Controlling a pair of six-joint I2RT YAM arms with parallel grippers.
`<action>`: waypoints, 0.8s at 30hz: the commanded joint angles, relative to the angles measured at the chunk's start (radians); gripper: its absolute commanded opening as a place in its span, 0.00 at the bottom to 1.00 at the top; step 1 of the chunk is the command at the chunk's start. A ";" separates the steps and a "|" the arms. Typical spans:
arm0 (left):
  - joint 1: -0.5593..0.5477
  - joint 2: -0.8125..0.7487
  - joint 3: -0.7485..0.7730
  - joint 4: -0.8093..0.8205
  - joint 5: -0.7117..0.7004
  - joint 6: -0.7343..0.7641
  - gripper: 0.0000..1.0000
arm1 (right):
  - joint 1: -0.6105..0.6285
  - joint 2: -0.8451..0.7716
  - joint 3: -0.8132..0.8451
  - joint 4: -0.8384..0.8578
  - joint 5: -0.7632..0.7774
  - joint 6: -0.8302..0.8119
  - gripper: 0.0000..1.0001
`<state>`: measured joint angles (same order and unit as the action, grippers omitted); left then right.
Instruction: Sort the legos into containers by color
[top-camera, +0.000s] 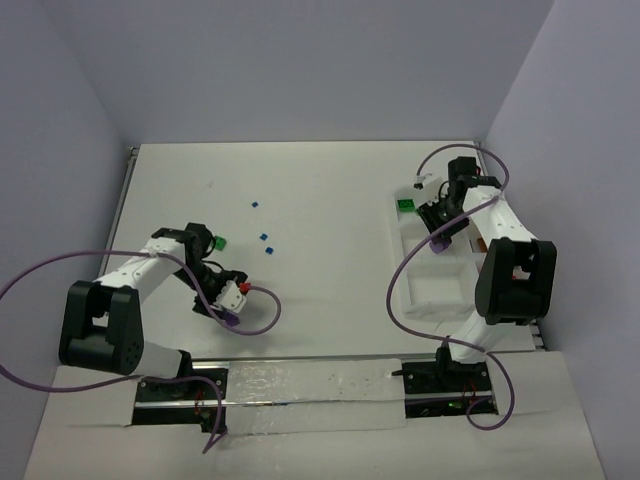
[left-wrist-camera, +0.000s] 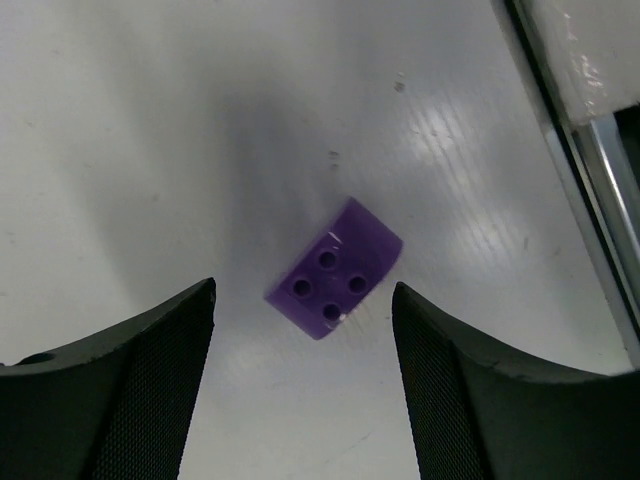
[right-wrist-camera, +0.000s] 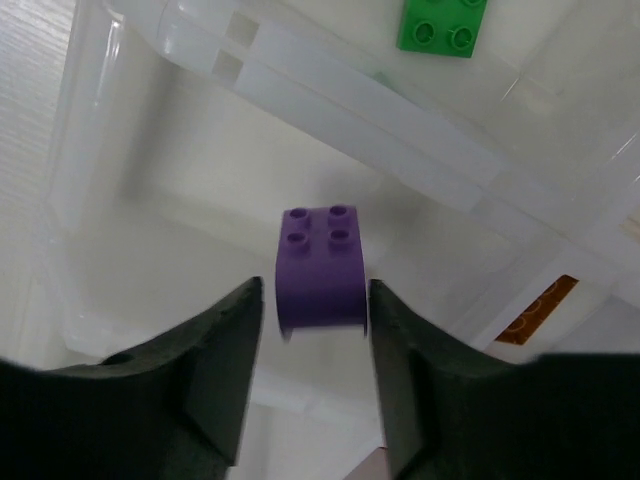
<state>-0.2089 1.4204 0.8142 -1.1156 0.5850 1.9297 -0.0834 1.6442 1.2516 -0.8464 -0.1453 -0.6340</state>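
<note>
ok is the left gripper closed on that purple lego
No, the purple lego lies on the table between the open fingers of the left gripper, clear of both.

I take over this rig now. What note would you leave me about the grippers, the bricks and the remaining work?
Left gripper: open, over a purple brick lying on the table.
Right gripper: a second purple brick between its fingers above the tray; gripped or released, I cannot tell.
Done: green brick and orange brick in separate compartments.
To do: both purple bricks, a loose green brick, blue bricks.
</note>
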 joint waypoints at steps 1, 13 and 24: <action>-0.002 -0.065 -0.044 -0.049 -0.073 0.444 0.77 | -0.006 0.014 0.060 0.020 0.019 0.048 0.68; -0.021 0.011 -0.076 0.027 -0.096 0.557 0.79 | -0.003 -0.026 0.128 -0.030 -0.054 0.102 1.00; -0.078 0.075 -0.052 0.069 -0.092 0.549 0.66 | 0.007 -0.034 0.187 -0.071 -0.088 0.123 1.00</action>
<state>-0.2746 1.4872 0.7418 -1.0620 0.4842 1.9750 -0.0830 1.6501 1.4026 -0.8868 -0.2142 -0.5211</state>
